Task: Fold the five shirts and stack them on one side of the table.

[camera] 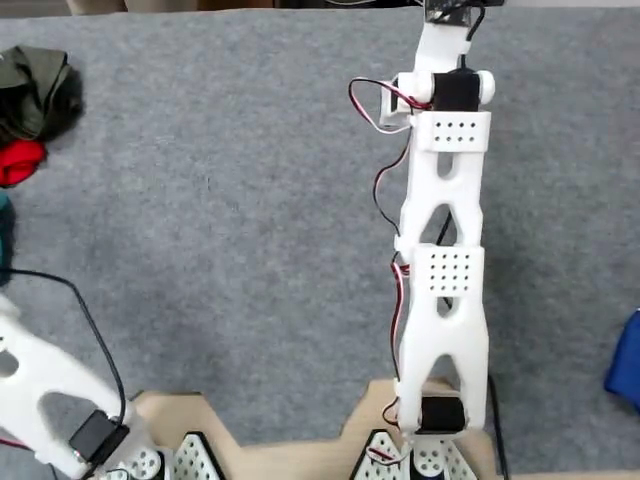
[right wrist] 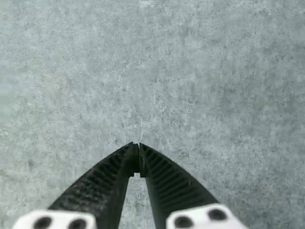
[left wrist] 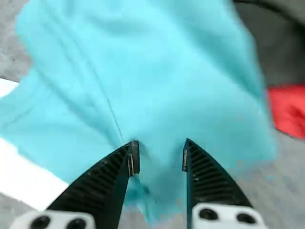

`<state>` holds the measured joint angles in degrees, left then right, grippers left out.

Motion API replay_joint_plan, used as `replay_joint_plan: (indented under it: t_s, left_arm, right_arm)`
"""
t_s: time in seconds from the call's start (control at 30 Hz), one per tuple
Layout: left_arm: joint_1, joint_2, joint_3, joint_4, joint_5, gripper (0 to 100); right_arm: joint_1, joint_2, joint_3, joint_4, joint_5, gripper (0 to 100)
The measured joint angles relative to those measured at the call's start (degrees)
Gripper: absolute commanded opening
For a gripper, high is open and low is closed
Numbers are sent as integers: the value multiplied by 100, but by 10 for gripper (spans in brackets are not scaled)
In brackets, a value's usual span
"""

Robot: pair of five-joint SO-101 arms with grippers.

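Left gripper [left wrist: 158,157]: jaws apart astride turquoise fabric shirt [left wrist: 143,71]; slippage risk from shallow bite. Right gripper [right wrist: 138,160]: jaws together, empty.

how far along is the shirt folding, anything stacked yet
Done: nothing looks folded yet. In hand: the left gripper is at the turquoise shirt; the right gripper is shut over bare table. Still to do: the dark green shirt and red shirt lie crumpled at one edge, a blue cloth at the other.
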<state>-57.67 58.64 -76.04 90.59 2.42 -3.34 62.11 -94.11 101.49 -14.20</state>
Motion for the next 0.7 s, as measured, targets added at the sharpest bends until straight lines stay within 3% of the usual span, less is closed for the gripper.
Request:
replay_joint_plan:
  t_s: [0.23,0.37,0.47,0.7]
  left_arm:
    - [-105,624,44,-668,0,158]
    - [-88,774,35,-782,0,12]
    - [-26,774,35,-826,0,19]
    - [264,818,-923,176,0,19]
  right_arm:
    - [0,325,0,0,0,9]
    - [0,325,0,0,0,9]
    - [0,325,0,0,0,9]
    - [0,325,0,0,0,9]
